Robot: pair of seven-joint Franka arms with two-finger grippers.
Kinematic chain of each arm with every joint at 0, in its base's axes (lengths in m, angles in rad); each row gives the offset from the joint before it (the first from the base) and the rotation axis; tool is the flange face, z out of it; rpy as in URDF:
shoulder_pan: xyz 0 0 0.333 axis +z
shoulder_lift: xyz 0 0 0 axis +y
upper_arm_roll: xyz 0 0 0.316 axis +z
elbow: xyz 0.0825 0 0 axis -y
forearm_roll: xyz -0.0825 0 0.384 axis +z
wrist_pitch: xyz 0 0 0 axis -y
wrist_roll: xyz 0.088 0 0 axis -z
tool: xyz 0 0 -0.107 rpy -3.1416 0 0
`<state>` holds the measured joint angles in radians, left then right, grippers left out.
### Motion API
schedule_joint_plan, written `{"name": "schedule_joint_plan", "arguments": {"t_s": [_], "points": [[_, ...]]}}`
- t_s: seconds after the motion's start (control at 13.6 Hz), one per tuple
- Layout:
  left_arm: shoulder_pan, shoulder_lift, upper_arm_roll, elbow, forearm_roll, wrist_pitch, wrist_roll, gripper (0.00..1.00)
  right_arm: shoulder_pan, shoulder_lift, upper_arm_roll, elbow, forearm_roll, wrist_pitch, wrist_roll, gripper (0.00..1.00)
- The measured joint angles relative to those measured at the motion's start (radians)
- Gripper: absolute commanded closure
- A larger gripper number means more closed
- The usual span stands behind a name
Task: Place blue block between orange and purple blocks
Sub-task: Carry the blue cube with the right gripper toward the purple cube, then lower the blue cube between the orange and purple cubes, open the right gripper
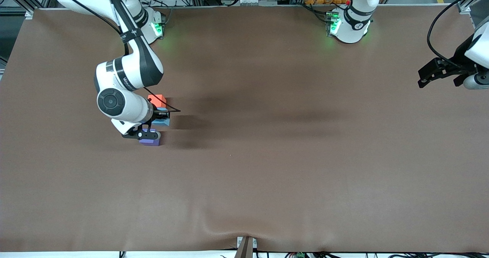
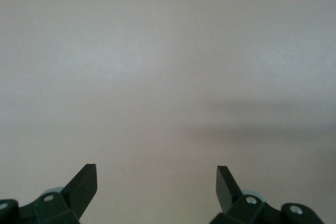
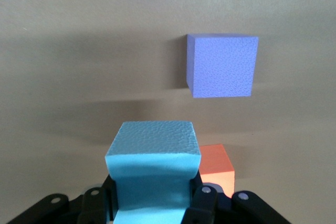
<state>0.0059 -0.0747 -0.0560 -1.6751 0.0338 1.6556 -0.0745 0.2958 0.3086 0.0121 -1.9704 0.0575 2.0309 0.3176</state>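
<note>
Three cubes are close together toward my right arm's end of the table (image 1: 267, 174); no container shows in any view. My right gripper (image 1: 160, 116) is clamped on the blue block (image 1: 162, 120), its sides pinched in between my fingers (image 3: 202, 203) in the right wrist view.

On a clock face laid over the front view and centred on the blue block, the orange block (image 1: 156, 99) is at about eleven o'clock and the purple block (image 1: 149, 141) at about seven. So the blue block is between them, slightly off their line toward three o'clock. It hangs well above the table.

In the front view my own wrist covers part of the purple block and most of the blue one, so only slivers of the latter show. My right wrist view gives what that view hides: the blue block's (image 3: 153, 166) textured top and squeezed sides, the whole purple block (image 3: 221, 65) standing apart from it, and a corner of the orange block (image 3: 216, 169) just beside it.

My left gripper (image 1: 439, 73) waits at three o'clock, over the table's edge at the left arm's end, well apart from the cubes. Its wrist view shows my fingers (image 2: 84, 184) spread wide over bare brown cloth (image 2: 168, 77).
</note>
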Motion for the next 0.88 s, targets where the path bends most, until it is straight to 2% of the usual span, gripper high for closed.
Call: {"name": "schedule_joint_plan", "arguments": {"t_s": [0.88], "points": [[-0.001, 0.0, -0.009, 0.0, -0.015, -0.003, 0.0, 0.0, -0.037, -0.01, -0.038, -0.145, 0.0, 0.192, -0.136, 1.0]]}}
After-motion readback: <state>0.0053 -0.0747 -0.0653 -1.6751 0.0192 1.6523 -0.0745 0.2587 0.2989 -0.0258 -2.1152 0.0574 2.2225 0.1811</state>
